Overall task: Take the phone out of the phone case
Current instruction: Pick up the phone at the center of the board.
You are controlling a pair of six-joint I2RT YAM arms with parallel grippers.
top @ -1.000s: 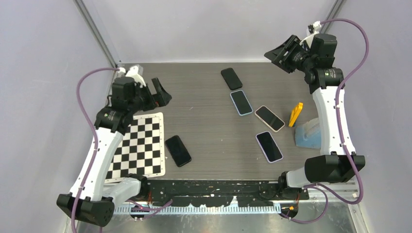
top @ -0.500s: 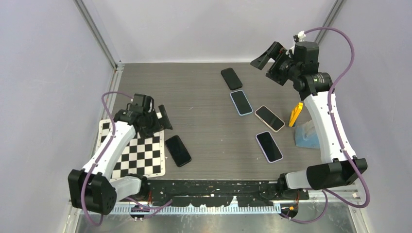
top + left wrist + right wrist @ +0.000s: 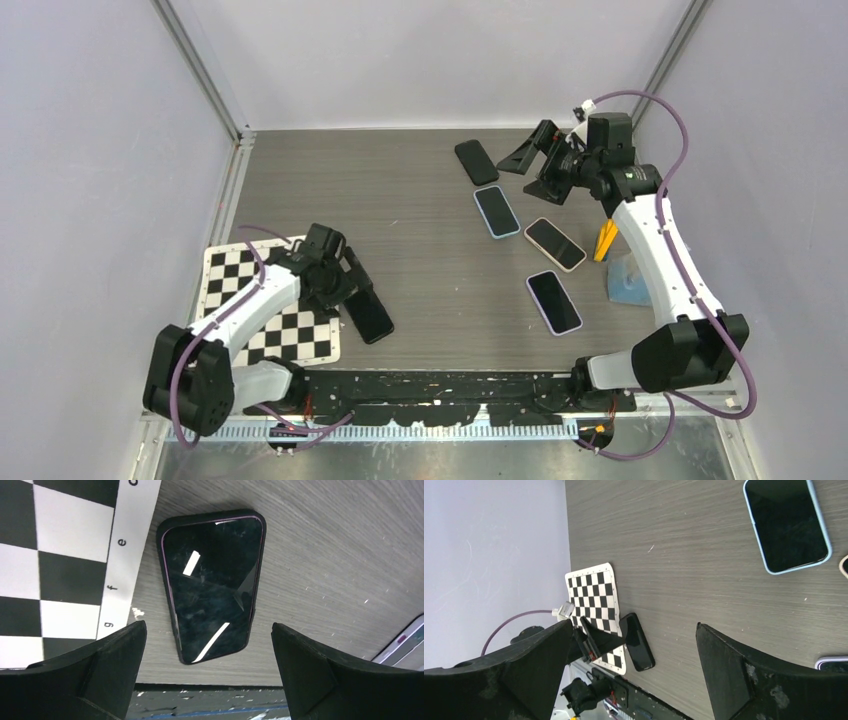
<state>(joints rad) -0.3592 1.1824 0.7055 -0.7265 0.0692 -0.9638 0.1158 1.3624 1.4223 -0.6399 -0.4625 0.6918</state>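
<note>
We've got left gripper low over black-cased phone, jaws wide, empty; phone screen-up, long axis slanted to table near edge.

At the frame's centre, the phone shows a glossy, smudged glass screen in a matt black case. The table is matt grey wood-grain. The checkerboard sheet looks like smooth printed paper. The left gripper has matt black plastic fingers.

legible text | white margin of black-and-white checkerboard paper sheet | small black letters "e", "f", "g" | nothing else readable
</note>
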